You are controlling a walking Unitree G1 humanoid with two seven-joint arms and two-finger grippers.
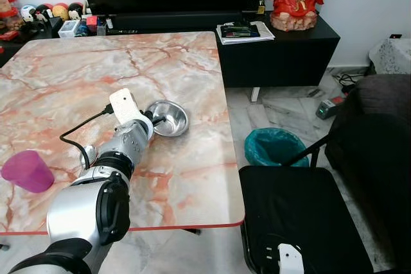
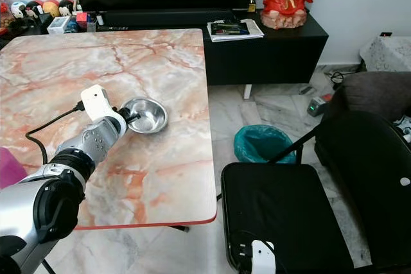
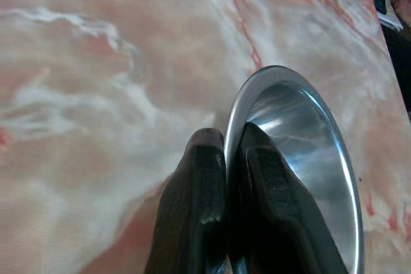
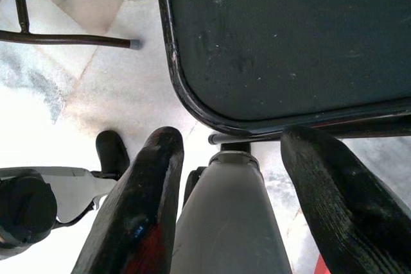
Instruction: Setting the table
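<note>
Left gripper (image 3: pixel 226 158) pinches rim of round steel bowl (image 1: pixel 171 117), near marble table's (image 1: pixel 212 184) right edge. Right gripper (image 4: pixel 234 178) hangs spread wide beside black chair (image 1: pixel 302 216).

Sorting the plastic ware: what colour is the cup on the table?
The cup is purple-pink, seen best in the left eye view.

Left arm (image 1: pixel 96 190) outstretched, fingers (image 3: pixel 196 222) pinched together.

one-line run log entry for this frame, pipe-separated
task: setting table | left gripper: shut on steel bowl rim, on marble table | right gripper: open, idle over black chair | purple cup: untouched
</note>
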